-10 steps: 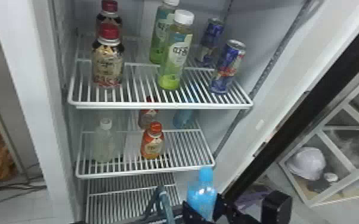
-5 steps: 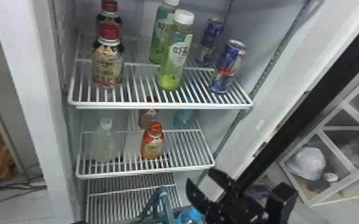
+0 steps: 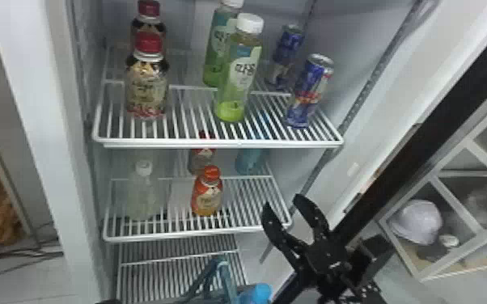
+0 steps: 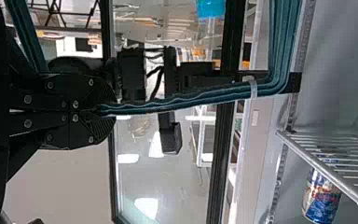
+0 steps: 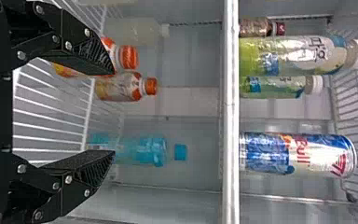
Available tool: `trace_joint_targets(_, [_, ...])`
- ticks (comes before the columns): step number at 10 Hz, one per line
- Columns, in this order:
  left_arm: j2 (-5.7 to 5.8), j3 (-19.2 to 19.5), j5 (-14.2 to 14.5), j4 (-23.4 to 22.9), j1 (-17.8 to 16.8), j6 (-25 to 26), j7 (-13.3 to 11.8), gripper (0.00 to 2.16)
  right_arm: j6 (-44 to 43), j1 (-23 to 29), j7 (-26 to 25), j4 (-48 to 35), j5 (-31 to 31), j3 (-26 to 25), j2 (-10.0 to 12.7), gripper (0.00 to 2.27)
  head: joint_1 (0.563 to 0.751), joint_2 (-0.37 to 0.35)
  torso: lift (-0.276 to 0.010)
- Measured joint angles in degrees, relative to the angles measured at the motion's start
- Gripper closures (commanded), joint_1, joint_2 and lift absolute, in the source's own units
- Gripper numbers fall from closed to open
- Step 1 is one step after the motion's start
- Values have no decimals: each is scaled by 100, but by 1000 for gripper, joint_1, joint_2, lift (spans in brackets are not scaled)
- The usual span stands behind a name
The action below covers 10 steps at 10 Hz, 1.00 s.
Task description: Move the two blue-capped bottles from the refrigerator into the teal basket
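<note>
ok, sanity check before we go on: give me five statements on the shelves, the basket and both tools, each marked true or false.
1. A blue-capped bottle stands on the middle shelf. True.
2. The right tool is shut on a bottle. False: its fingers are spread, with nothing held between them.
3. The left tool grips the handle of the teal basket. True.
4. Both blue cans stand on the middle shelf. False: they stand on the upper shelf.
5. The two green bottles on the upper shelf have white caps. True.
</note>
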Motion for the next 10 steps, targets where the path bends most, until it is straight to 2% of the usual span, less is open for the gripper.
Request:
trace_joint_targets(3, [-20, -4, -8, 0, -10, 0, 5, 1154, -540, -470, -291, 633, -16, 287, 18, 466, 695, -350, -136])
trace_joint_targets(6, [-29, 11, -7, 0, -14, 0, 13, 1154, -861, -903, -552, 1272, 34, 388, 134, 458, 695, -350, -136])
trace_joint_targets(10, [-10, -41, -20, 10, -64, 34, 26, 1154, -1154, -1764, -931, 2316, 392, 589, 151, 306, 695, -350, -136])
